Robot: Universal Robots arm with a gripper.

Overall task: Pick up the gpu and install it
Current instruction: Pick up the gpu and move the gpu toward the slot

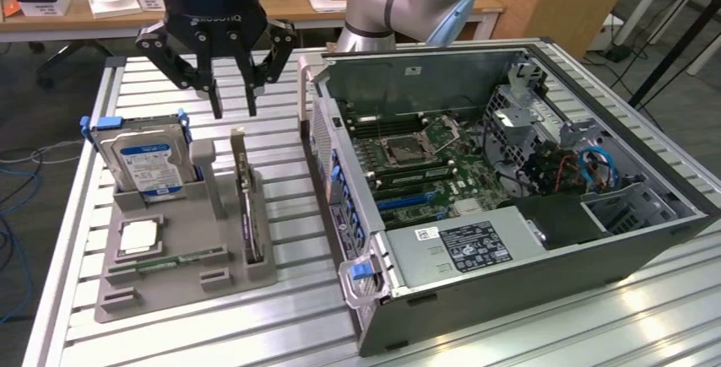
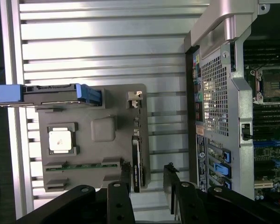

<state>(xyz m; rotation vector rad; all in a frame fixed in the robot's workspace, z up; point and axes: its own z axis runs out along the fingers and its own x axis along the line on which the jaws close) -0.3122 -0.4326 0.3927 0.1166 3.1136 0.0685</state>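
Note:
The gpu [image 1: 246,202] stands on its long edge in a slot of the grey holder tray [image 1: 225,278], its metal bracket at the far end. In the wrist view it appears edge-on as a thin dark strip, the gpu [image 2: 136,161]. My gripper [image 1: 233,107] hangs open a little above the card's far end, nothing between its fingers. From the wrist camera the gripper [image 2: 148,179] straddles the card's line, one black finger on either side. The open computer case [image 1: 507,240] lies to the exterior view's right of the tray, motherboard [image 1: 423,164] exposed.
A silver hard drive [image 1: 144,160] with blue clips stands upright in the tray beside the gpu. A processor chip [image 1: 138,236] lies flat in it, and a narrow memory stick [image 1: 181,259] stands on its long edge. The case's side wall [image 1: 338,190] rises close to the tray. The table is slatted aluminium [image 1: 282,325].

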